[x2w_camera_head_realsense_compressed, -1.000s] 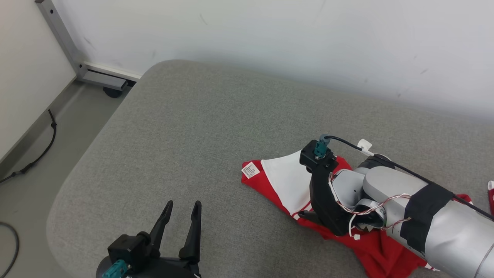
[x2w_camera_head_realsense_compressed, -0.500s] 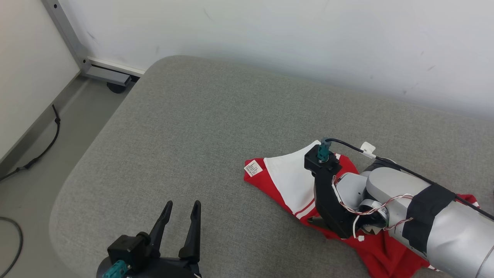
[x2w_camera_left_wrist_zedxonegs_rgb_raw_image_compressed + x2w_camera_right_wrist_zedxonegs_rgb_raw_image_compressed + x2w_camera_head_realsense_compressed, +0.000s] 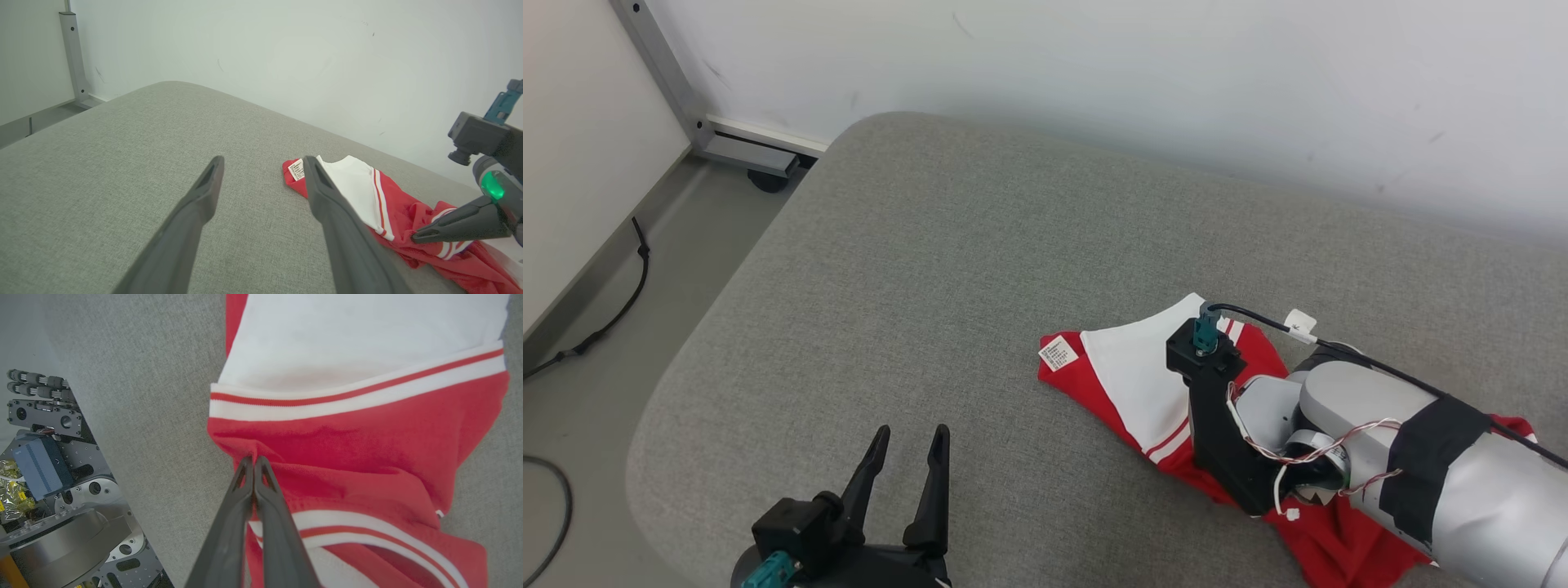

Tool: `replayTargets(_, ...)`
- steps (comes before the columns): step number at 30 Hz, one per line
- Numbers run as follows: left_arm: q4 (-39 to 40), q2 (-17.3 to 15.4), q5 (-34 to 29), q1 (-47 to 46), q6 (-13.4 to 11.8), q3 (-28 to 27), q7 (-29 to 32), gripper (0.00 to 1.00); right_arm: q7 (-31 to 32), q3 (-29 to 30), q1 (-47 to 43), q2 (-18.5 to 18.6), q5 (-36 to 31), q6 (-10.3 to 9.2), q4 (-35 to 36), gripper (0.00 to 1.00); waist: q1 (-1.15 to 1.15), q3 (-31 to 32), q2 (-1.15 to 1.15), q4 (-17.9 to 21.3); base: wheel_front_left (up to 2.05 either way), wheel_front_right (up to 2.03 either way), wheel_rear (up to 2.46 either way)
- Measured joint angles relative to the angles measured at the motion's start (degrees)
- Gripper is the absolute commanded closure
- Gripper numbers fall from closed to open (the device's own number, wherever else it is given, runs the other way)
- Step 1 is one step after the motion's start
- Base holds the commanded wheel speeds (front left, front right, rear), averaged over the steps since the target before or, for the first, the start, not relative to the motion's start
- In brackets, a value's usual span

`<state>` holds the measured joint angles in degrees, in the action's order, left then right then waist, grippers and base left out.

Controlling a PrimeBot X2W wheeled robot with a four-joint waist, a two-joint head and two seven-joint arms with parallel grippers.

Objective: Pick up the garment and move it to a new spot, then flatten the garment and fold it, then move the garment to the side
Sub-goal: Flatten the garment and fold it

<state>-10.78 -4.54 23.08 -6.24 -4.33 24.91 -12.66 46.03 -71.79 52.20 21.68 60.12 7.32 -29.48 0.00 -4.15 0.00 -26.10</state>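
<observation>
Head view shows garment (image 3: 1135,384) on grey padded surface (image 3: 915,286), white wall (image 3: 1135,73) behind.

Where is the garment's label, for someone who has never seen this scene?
On the grey padded surface lies a red and white garment, toward the robot's right. The label sits on its red leftmost corner, beside the white panel: a small white tag with dark print, unlike the plain panel.

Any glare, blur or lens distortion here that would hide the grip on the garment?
Head view: soft, even light, no glare; the garment is sharp, though the right arm covers the pinch. Left wrist view: wide-angle stretch enlarges the left gripper, its finger bases slightly soft. Right wrist view: crisp weave, white panel bright but not washed out, right gripper shut on a red fold.
</observation>
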Motion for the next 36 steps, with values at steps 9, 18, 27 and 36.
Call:
replayTargets(9,-1.21,0.04,0.05,-0.16,0.04,-0.14,-0.31,0.0,-6.34,0.54,1.16,2.9,1.96,0.01,0.87,1.0,0.0,1.01,0.0,0.49,0.0,0.0,0.0)
replayTargets(18,-0.42,-0.92,0.04,0.06,0.29,-0.24,-0.48,0.0,-14.05,6.86,4.59,7.76,2.63,0.07,-4.43,1.0,0.0,1.24,0.0,2.94,0.0,0.0,0.0)
replayTargets(27,0.07,-0.64,-0.11,-0.9,0.42,0.74,-0.48,0.0,-21.89,10.45,6.64,12.01,0.07,-3.11,-13.3,1.0,0.0,-0.81,0.0,3.4,0.0,0.0,0.0)
replayTargets(36,-0.3,-0.32,-0.12,-2.2,0.82,1.16,-0.48,0.0,-26.75,9.84,7.05,12.2,-3.24,-7.16,-20.04,1.0,0.01,-1.92,0.0,2.92,0.0,0.0,0.0)
